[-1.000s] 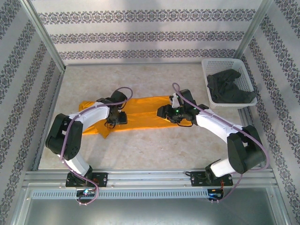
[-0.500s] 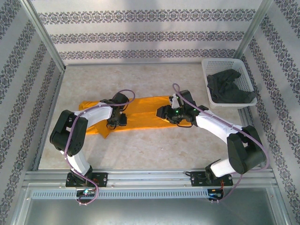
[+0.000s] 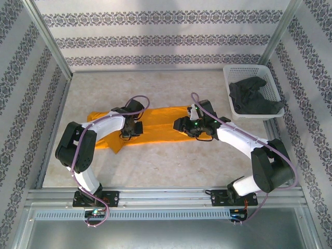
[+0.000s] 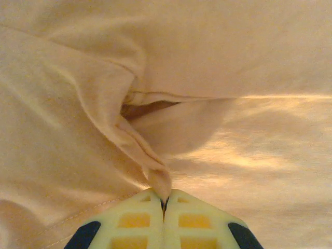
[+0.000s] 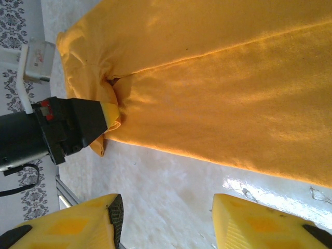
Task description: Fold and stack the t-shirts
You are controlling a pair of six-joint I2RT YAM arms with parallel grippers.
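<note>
Pinched shut since a second ago on a raised fold of the bright orange-yellow cloth t-shirt (image 3: 161,124), lying across frame centre on the pale marbled worktop (image 3: 171,161): left gripper (image 4: 165,199). Spread apart above the shirt's right half: right gripper (image 5: 166,205). Heaped in the white plastic lattice basket (image 3: 244,70), upper right: dark charcoal grey t-shirt (image 3: 254,98).

A robot lab cell: aluminium frame (image 3: 49,36), wallpaper panels (image 3: 155,39), marble-look table (image 3: 166,158), left arm (image 3: 101,127) and right arm (image 3: 238,137) bolted to a rail (image 3: 166,194).
</note>
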